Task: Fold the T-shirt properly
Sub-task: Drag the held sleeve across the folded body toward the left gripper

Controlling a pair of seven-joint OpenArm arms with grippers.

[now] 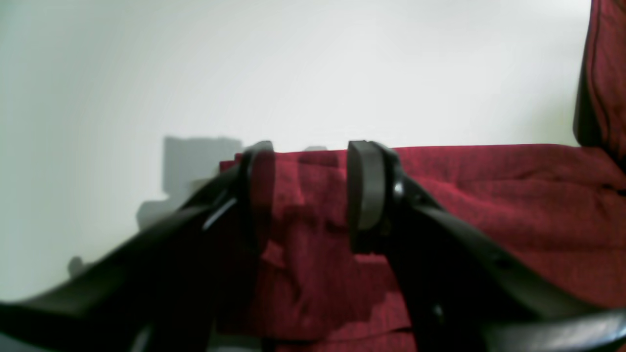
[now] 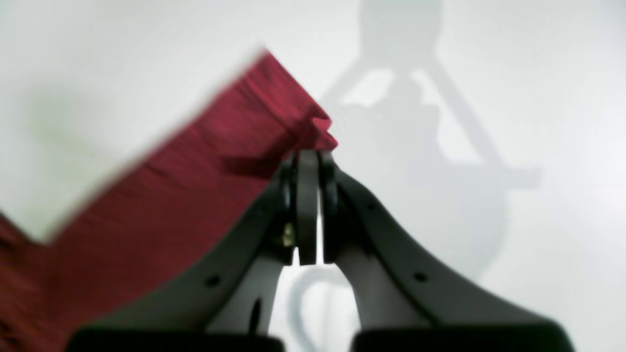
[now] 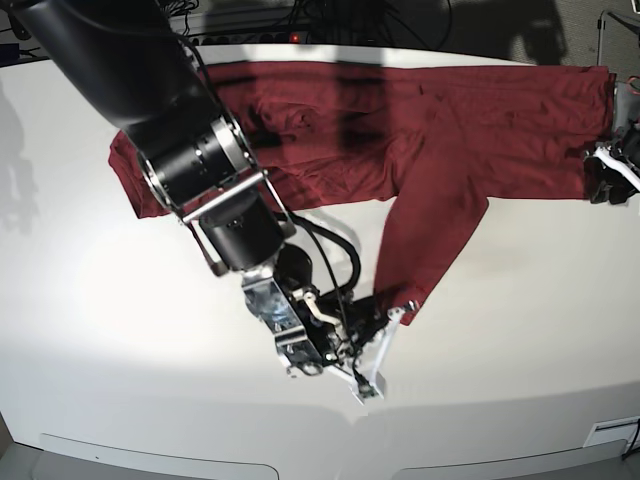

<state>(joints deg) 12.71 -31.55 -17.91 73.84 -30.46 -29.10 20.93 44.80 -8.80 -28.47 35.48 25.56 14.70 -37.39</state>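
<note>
The maroon T-shirt lies spread and wrinkled across the far part of the white table. One long sleeve runs toward the front. My right gripper is shut on that sleeve's cuff; in the right wrist view the gripper has its jaws pressed together, pinching the cuff corner, and the sleeve trails off to the left. My left gripper is at the shirt's right end. In the left wrist view it is open, with shirt fabric between and behind the fingers.
Cables and a power strip with a red light lie along the table's back edge. The table's front edge is close below my right arm, which reaches over the shirt's left part.
</note>
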